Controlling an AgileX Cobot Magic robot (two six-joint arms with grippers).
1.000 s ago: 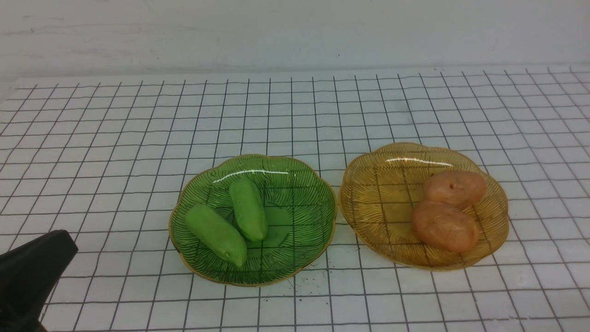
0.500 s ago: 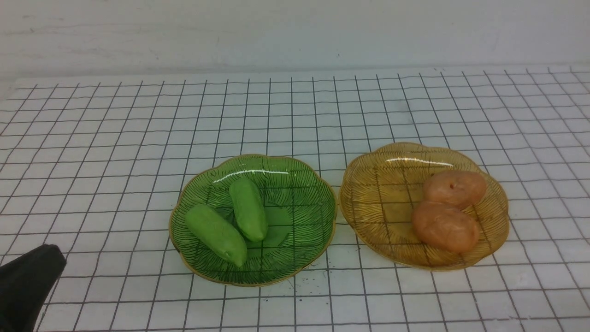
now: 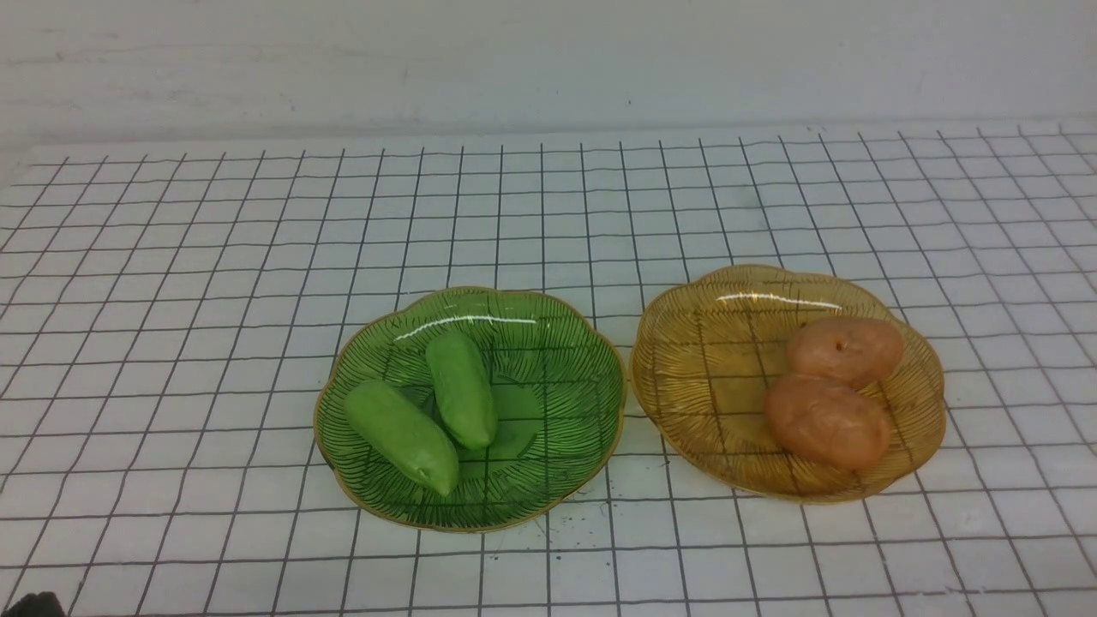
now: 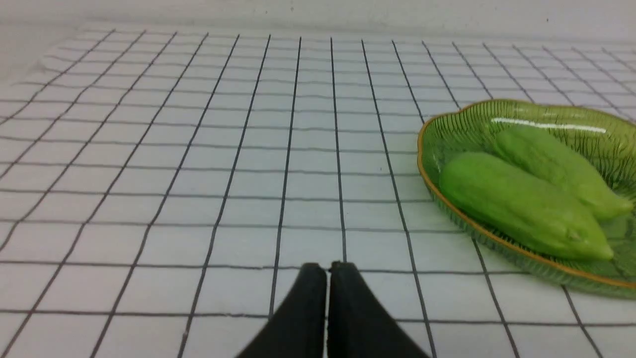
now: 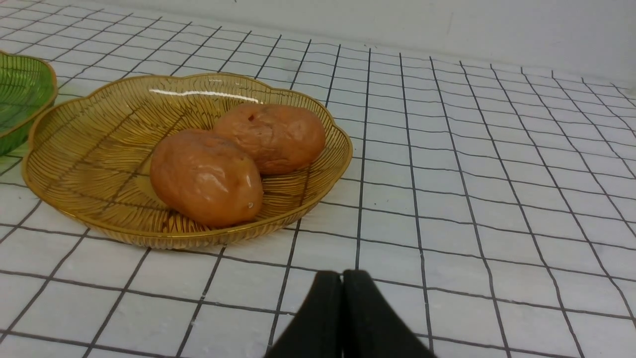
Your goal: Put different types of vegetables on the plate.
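— Gridded tabletop (image 3: 548,214): where do the vegetables lie?
— Two cucumbers (image 3: 403,435) (image 3: 463,388) in the green plate (image 3: 566,377), long axes running near-to-far; two potatoes (image 3: 827,420) (image 3: 846,349) in the amber plate (image 3: 694,360).
— Grippers?
— Left gripper (image 4: 328,266) and right gripper (image 5: 342,273) both closed, empty.

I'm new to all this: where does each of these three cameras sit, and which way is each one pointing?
Front view: sits between the arms, looks forward over the gridded table at the green plate and amber plate; only a dark sliver of the left arm shows in the corner.
Left wrist view: rides the left arm, low, facing the green plate with its two green vegetables; the shut left end effector shows.
Right wrist view: rides the right arm, facing the amber plate with its two potatoes; the shut right end effector shows.
Shared: each wrist view repeats one plate from the front view.
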